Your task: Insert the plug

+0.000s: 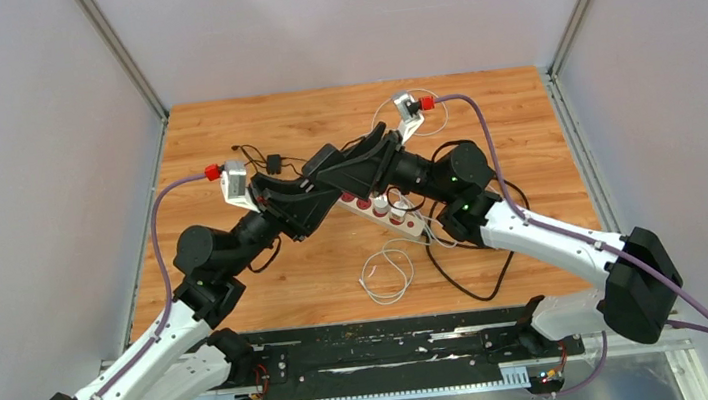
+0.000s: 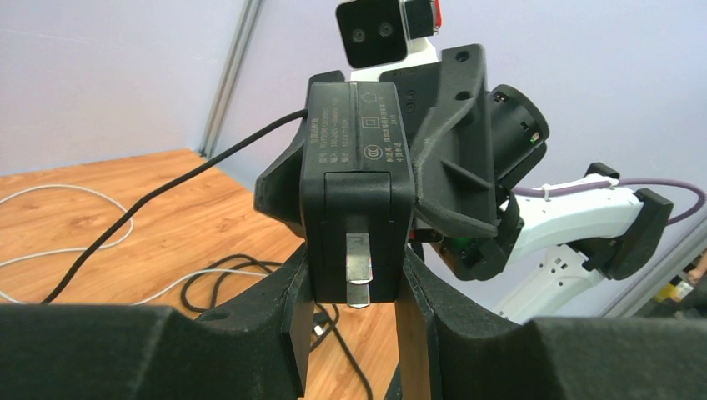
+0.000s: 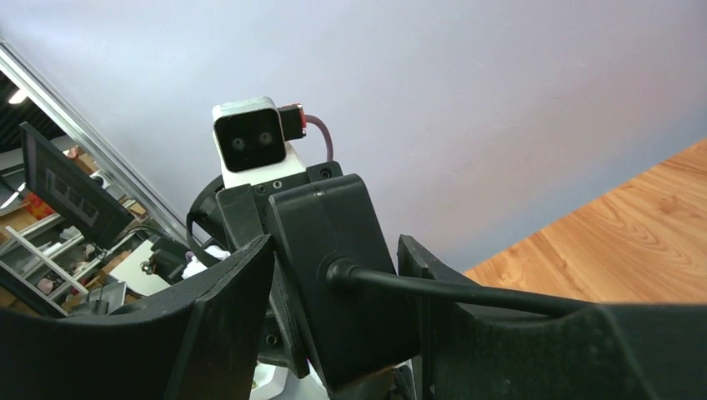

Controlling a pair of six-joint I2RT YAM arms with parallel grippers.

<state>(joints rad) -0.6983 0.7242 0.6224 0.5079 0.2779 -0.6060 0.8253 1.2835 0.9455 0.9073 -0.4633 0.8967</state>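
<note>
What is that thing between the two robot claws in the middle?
A black power adapter, clamped by the left gripper, with the right gripper closing on it. The left wrist view shows its metal prong; the right wrist view shows its cord.

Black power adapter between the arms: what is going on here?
Both arms meet above the wooden table, with the black power adapter in the air. The left gripper clamps the end with the metal prong, which faces that wrist camera; the right gripper is closing on its cable side. It looks like a hand-over. The white power strip with red sockets lies below; the adapter is not plugged in yet.
</note>
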